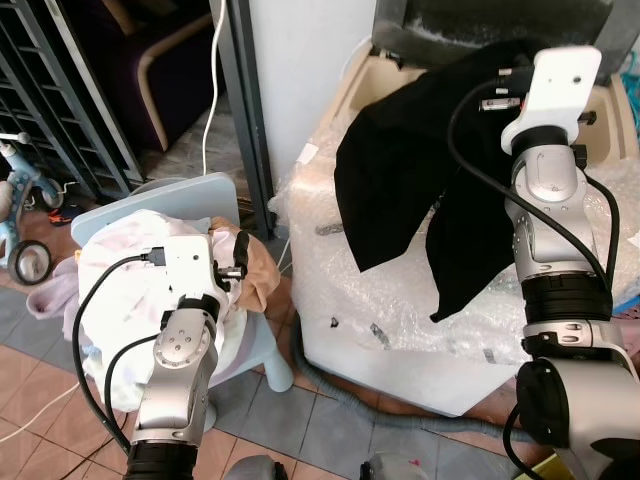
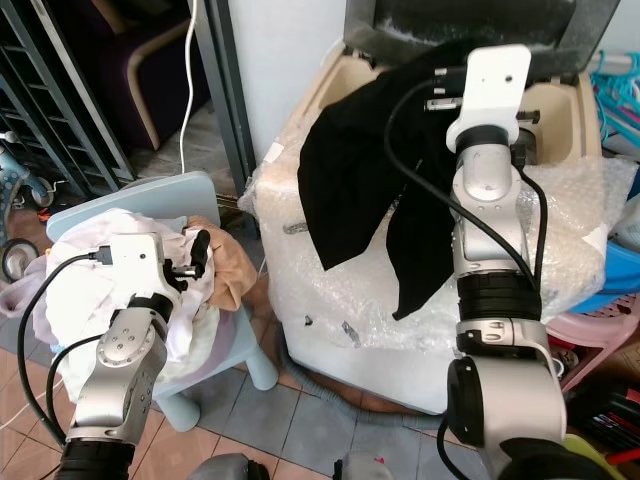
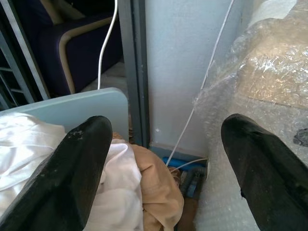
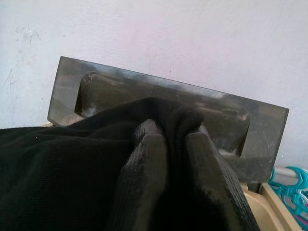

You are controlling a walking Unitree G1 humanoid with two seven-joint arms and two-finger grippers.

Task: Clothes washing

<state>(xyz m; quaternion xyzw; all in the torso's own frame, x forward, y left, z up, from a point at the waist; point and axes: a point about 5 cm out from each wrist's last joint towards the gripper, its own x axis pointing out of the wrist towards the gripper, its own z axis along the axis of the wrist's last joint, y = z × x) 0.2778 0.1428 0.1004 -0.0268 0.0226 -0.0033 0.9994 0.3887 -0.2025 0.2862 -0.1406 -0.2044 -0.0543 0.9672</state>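
no readable text, no labels, brands, numbers or signs

A white wall [image 1: 300, 60] stands behind, beside a grey metal post [image 1: 248, 110]. The floor [image 1: 40, 400] is tiled in brown and grey. A dark armchair [image 1: 150, 60] sits at the back left behind a metal grille [image 1: 60, 110]. Daylight is soft.

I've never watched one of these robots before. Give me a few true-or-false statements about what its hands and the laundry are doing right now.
1. The right hand grips a black garment. True.
2. The garment hangs over the washing machine. True.
3. The left hand is shut on a white cloth. False: it is open, holding nothing, above the clothes pile.
4. The clothes pile lies on the floor. False: it sits on a light blue chair.
5. The machine is wrapped in bubble wrap. True.
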